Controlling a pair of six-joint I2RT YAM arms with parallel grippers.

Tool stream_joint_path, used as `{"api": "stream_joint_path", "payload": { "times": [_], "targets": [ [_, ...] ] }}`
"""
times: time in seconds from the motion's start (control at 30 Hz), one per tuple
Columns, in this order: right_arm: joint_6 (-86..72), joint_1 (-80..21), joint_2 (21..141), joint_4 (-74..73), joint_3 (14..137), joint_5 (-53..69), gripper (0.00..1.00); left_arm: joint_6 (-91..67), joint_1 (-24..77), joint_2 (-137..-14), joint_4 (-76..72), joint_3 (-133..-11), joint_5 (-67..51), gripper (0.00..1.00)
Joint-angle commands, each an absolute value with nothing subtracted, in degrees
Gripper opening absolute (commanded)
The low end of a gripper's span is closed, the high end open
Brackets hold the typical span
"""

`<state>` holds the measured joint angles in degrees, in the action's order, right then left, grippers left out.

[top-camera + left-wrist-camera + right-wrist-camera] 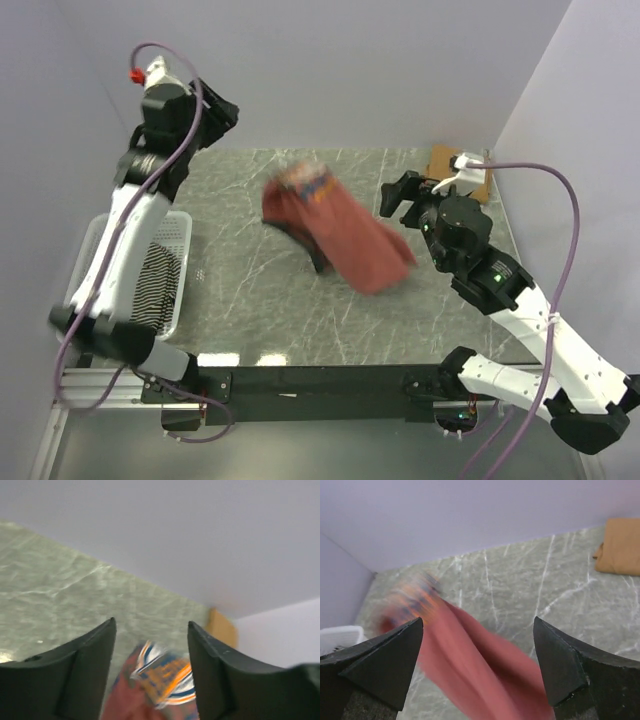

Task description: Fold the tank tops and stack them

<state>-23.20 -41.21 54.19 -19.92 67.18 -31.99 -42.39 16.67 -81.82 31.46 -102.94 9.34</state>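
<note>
Rust-red tank top (335, 232), smeared with blur, over the middle of the tabletop (250, 300), held by neither of my claws

Its printed end points far left and its plain end near right, just beside my right claw (397, 198), whose jaws stand wide with nothing gripped between them. My left claw (225, 112) hangs high over the far left corner, well apart from the cloth, its jaws also parted and empty. The tan top (450, 160) sits folded in the far right corner. The striped top (155, 280) lies in the white basket (178, 232) at the left edge, beside my left arm
</note>
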Motion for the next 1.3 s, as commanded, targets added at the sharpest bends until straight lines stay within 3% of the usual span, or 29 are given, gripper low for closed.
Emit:
{"api": "stream_joint_path", "payload": {
  "times": [0.0,0.1,0.2,0.43,0.6,0.8,1.0,1.1,1.13,1.2,1.27],
  "targets": [
    [-24.8,-40.8,55.8,-22.1,62.1,-34.0,0.97,-43.2,12.8,-91.6,26.3,-101.9,-0.4,0.68],
    [-27.1,-40.4,55.8,-22.5,57.2,-31.7,0.99,-43.5,13.9,-96.9,27.9,-104.9,-4.4,0.7],
    [-28.8,-40.3,56.8,-22.7,51.4,-29.3,1.0,-44.0,19.7,-90.8,26.8,-96.1,-0.2,0.67],
    [-38.8,-36.2,56.9,-26.0,39.7,-27.6,0.99,-55.8,36.0,-75.1,24.5,-62.6,7.3,0.52],
    [-41.8,-28.4,54.8,-24.3,31.6,-19.2,0.97,-62.8,43.1,-74.6,20.5,-48.5,7.9,0.57],
    [-46.0,-28.0,55.0,-23.9,28.1,-18.3,0.95,-61.6,43.7,-82.5,16.0,-48.9,9.1,0.75],
    [-48.5,-27.7,56.1,-22.1,25.2,-17.7,0.93,-60.8,41.1,-94.5,15.2,-55.1,12.0,0.73],
    [-48.8,-27.7,57.0,-21.3,25.5,-16.5,0.85,-60.4,38.0,-99.6,14.7,-59.5,11.7,0.53],
    [-48.8,-27.7,57.2,-20.9,25.5,-16.3,0.79,-60.2,37.2,-100.6,16.2,-61.0,12.5,0.35],
    [-48.5,-27.5,58.4,-19.6,25.7,-14.9,0.7,-59.2,34.3,-103.0,17.7,-65.4,13.7,0.18],
    [-48.0,-27.6,59.5,-17.6,26.2,-12.9,0.5,-58.1,30.8,-104.3,19.2,-68.2,14.6,0.05]
  ]
}}
